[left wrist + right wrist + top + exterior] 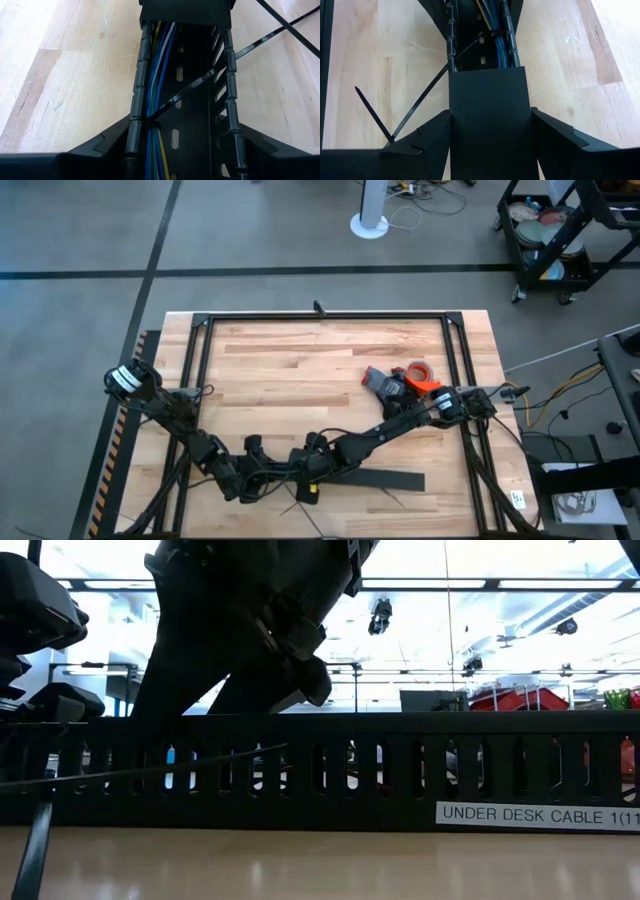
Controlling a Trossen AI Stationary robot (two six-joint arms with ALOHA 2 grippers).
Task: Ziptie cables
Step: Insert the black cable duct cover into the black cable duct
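A long black comb-toothed duct (390, 478) lies near the table's front edge. Blue, yellow and white cables (156, 75) run along inside its open part. A thin dark ziptie (150, 120) loops round them, and its tail (260, 42) passes out through a wall slot. A second ziptie (370, 112) lies loose on the wood beside the duct. My left gripper (258, 472) straddles the open part of the duct. My right gripper (302, 468) faces it and straddles the covered part (487, 115). My left gripper holds the duct's open part between its two fingers, one finger (112, 147) against each comb wall (134, 125). The fingers lie across the duct, which rests flat on the table. My right gripper holds the duct's covered part between its two fingers (427, 145), one on each side wall of the cover (455, 120). The fingers lie across the duct, which stays on the table.
An orange tape roll (418, 372) and a grey object (378, 380) sit at the right middle of the table. A black frame (320, 316) runs round the tabletop. In the low view the duct (400, 770) fills the foreground, with a white label (535, 813).
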